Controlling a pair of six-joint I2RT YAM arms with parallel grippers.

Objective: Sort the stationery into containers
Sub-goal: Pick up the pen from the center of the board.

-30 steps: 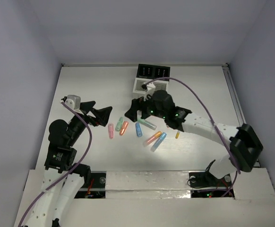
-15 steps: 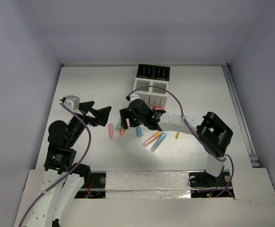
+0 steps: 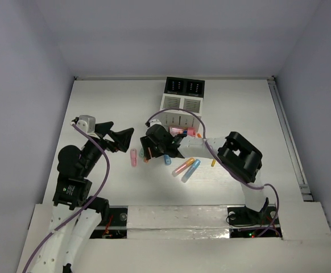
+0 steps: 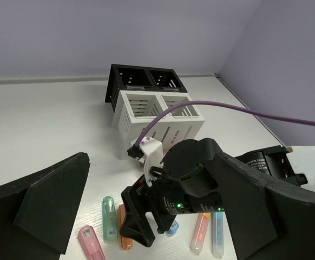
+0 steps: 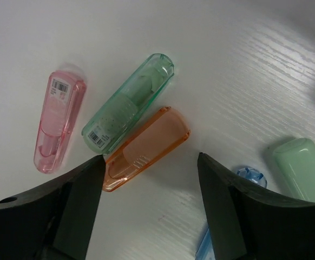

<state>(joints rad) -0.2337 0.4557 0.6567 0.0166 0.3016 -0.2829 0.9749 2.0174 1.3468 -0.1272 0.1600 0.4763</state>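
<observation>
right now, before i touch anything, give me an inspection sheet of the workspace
surface: white table, no spills seen
job's things: white box joined to black box at the far side; pink marker, green marker and orange marker lie loose side by side, more pieces loose nearby
clutter: nothing seen
grippers: right gripper open, jaws astride the orange marker, not gripping; left gripper open and empty
cables: purple cable arcs across the white box front; left arm's cable hangs along the arm
surroundings: plain pale walls on three sides
</observation>
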